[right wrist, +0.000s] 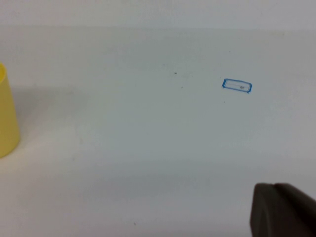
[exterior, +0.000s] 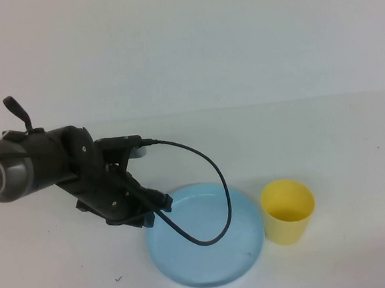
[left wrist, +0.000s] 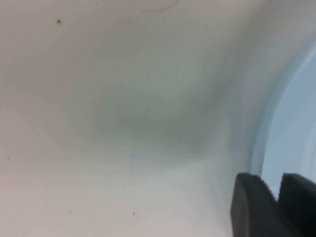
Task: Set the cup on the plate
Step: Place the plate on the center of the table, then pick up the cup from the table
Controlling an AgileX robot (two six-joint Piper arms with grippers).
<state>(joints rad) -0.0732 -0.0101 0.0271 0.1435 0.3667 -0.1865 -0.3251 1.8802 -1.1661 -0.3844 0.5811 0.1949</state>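
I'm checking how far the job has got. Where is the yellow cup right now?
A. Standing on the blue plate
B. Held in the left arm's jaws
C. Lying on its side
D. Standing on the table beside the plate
D: the cup stands upright on the table, just right of the plate, untouched by the left gripper at the plate's left edge.

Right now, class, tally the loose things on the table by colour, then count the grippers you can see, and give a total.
Yellow: 1, the cup, standing on the table beside the plate, not on it.
Light blue: 1, the plate, nothing resting on it.
Grippers: 2, the left gripper low at the plate's left rim, and the right gripper, shut, over bare table away from the cup.
Total: 4.
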